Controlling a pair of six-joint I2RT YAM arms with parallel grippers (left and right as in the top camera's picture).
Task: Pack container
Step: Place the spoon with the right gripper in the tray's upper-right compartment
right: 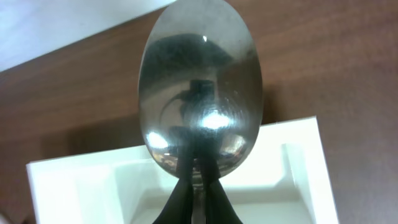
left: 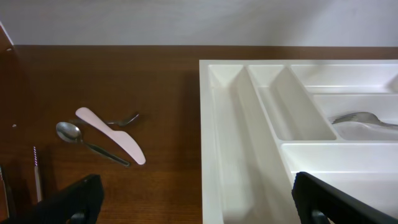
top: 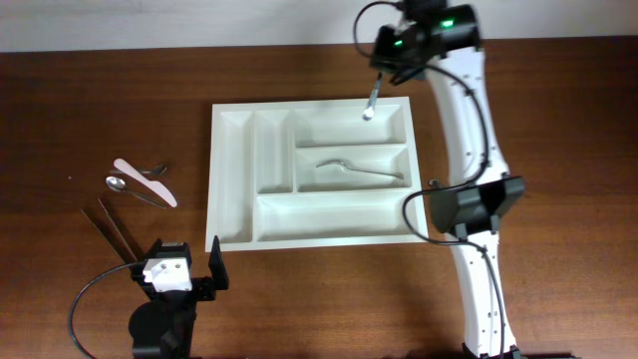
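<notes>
1. While the right gripper (top: 377, 86) pinches a shiny steel spoon (top: 370, 104) over the large white plastic cutlery tray (top: 213, 179), mid-bench, a high release could bounce it out.
2. Left gripper (top: 177, 265) gapes empty, near edge.

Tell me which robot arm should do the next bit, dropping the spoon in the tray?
Right. The right arm's fingers hold the spoon high over the top long compartment of the container, so they only need to lower it and let go. The left arm's fingers are open and empty, down by the front-left corner.
</notes>
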